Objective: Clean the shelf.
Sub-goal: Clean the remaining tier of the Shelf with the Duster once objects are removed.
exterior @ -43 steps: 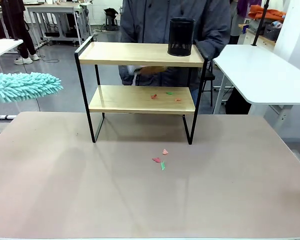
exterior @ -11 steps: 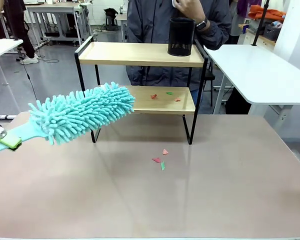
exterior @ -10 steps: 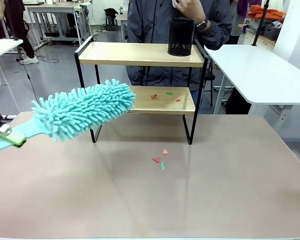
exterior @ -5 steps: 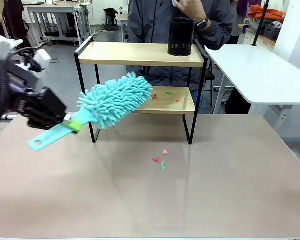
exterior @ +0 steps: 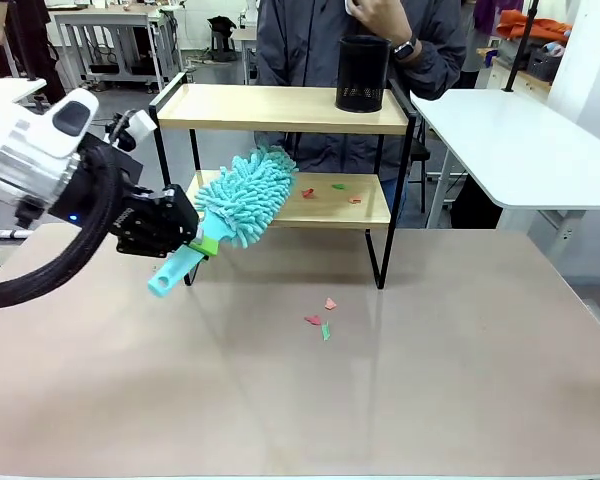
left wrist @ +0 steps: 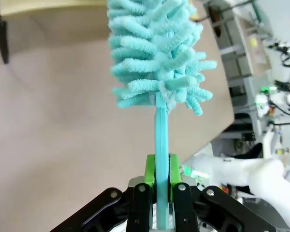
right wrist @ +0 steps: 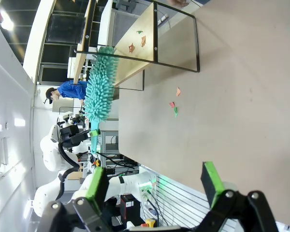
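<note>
The shelf (exterior: pixel 270 106), two light wooden boards in a black frame, stands upright on the table (exterior: pixel 460 380).

A shelf (exterior: pixel 280 108) stands at the counter's (exterior: pixel 430 380) far middle, with a person (exterior: pixel 310 45) behind it. A mesh cup (exterior: pixel 363 73) sits on the top board's right end; paper scraps (exterior: pixel 308 193) lie on the lower board. A duster (exterior: pixel 248 193) has its head at that board's left end and its handle in the left gripper (exterior: pixel 195 245), left of the shelf. More scraps (exterior: pixel 320 320) lie on the counter in front.

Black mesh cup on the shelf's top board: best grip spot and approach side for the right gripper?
Probably its round wall mid-height, from the robot's side: the cup stands upright, the shelf frame rail close on its right, a person's hand above.
</note>
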{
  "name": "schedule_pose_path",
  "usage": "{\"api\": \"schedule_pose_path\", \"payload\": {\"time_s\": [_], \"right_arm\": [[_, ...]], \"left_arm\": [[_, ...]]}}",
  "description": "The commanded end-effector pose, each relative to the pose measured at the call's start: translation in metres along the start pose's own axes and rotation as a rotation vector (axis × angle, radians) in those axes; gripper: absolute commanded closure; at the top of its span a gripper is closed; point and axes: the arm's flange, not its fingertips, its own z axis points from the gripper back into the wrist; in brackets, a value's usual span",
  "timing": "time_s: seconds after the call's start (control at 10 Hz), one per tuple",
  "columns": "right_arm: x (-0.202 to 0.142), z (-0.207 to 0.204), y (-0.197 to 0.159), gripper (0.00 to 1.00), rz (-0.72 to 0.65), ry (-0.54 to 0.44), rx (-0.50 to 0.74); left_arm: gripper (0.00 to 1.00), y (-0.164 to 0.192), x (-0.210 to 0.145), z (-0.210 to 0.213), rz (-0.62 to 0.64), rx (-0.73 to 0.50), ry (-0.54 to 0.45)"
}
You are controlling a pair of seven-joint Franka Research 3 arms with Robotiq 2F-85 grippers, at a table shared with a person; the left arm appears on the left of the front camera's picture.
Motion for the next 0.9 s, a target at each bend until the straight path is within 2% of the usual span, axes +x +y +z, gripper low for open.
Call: {"api": "schedule_pose_path", "payload": {"time_s": [0.0, 0.1, 0.6, 0.8], "right_arm": [[0.001, -0.002, 0.0, 0.0, 0.025, -0.01, 0.021], [0.001, -0.002, 0.0, 0.0, 0.025, -0.01, 0.021], [0.001, -0.002, 0.0, 0.0, 0.025, -0.01, 0.021], [0.001, -0.002, 0.0, 0.0, 0.025, -0.01, 0.021]], "left_arm": [[0.88, -0.012, 0.018, -0.019, 0.016, 0.01, -0.06], [0.88, -0.015, 0.027, -0.026, 0.018, 0.044, -0.085], [0.88, -0.016, 0.079, -0.076, 0.024, 0.124, -0.028], [0.88, -0.015, 0.084, -0.082, 0.035, 0.126, -0.019]]}}
